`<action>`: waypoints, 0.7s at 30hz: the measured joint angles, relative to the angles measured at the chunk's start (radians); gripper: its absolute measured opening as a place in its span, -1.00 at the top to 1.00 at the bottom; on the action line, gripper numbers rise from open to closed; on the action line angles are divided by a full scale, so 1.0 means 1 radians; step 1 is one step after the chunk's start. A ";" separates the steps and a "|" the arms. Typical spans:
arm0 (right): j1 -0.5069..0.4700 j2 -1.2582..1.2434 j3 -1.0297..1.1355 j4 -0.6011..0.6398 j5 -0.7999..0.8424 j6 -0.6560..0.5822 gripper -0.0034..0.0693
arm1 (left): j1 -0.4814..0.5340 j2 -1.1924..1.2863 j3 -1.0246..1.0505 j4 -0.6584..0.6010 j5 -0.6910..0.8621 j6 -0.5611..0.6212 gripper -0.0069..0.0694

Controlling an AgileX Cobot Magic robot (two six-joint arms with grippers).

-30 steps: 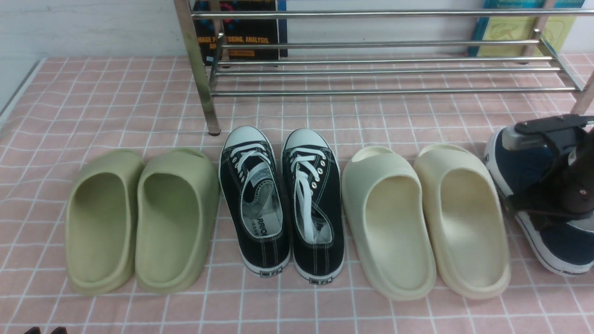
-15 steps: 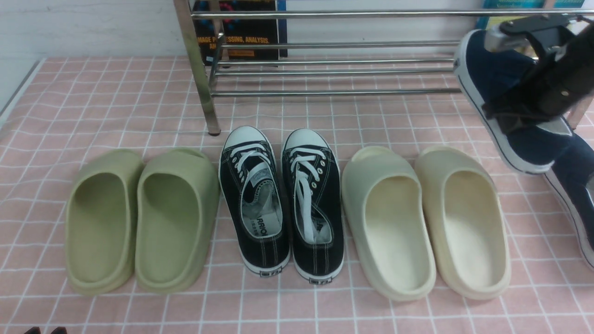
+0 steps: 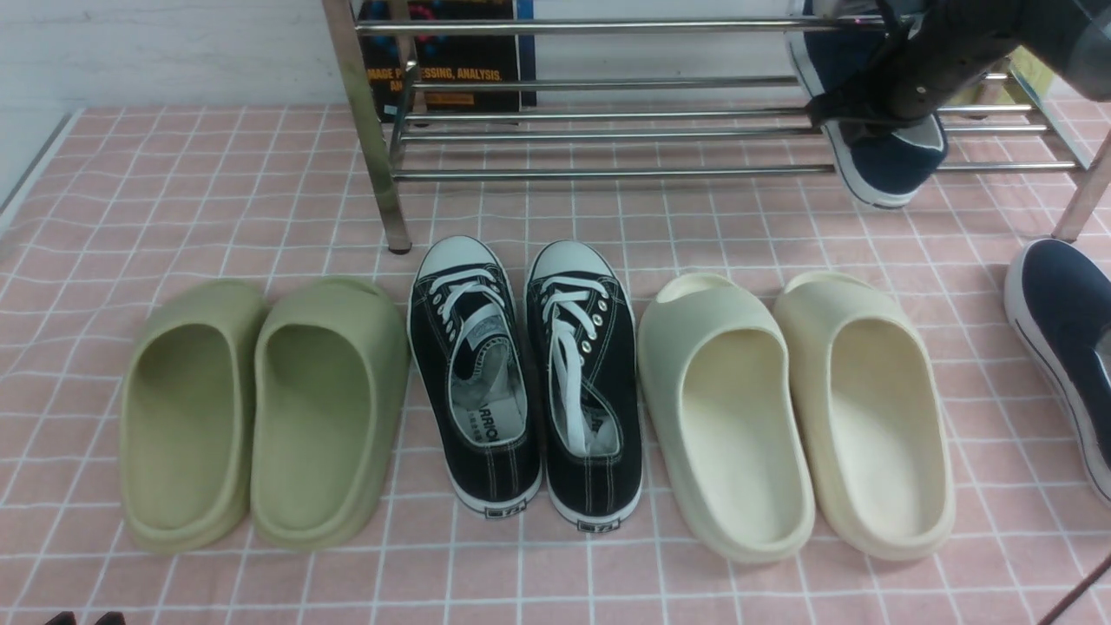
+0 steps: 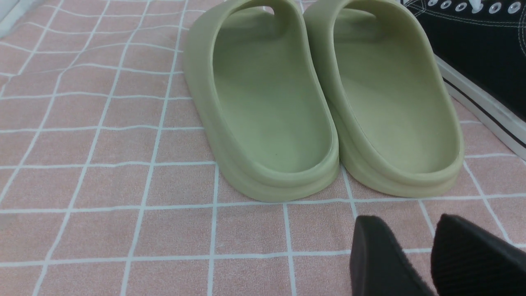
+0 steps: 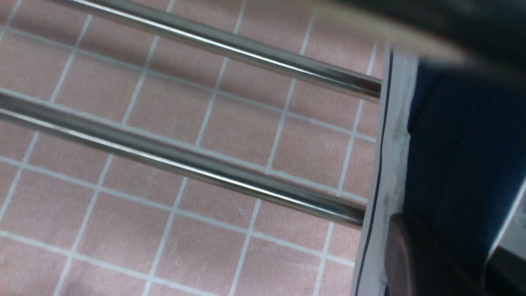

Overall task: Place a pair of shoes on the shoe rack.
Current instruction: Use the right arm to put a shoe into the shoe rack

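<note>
While the left pincer [image 4: 431, 255] idles near the green slides [image 3: 260, 412] (jaws a narrow gap apart), the right pincer [image 3: 877, 104] clamps one navy shoe [image 3: 885, 156] over the shoe rack [image 3: 608, 130] bars; the other navy shoe [image 3: 1063, 338] waits on the table [image 3: 217, 191], far right.

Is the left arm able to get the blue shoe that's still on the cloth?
Probably not easily. The left gripper sits near the green slides, on the opposite side from the blue shoe. The black sneakers and cream slides lie in between, so it would have to reach over them.
</note>
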 joint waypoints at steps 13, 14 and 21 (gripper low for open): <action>0.003 0.034 -0.041 0.010 0.011 0.004 0.57 | 0.000 0.000 0.000 0.000 0.000 0.000 0.19; 0.003 0.034 -0.041 0.010 0.011 0.004 0.54 | 0.000 0.000 0.000 0.000 0.000 0.000 0.19; 0.003 -0.014 -0.041 0.049 0.083 0.000 -0.23 | 0.000 0.000 0.000 0.000 0.000 0.000 0.19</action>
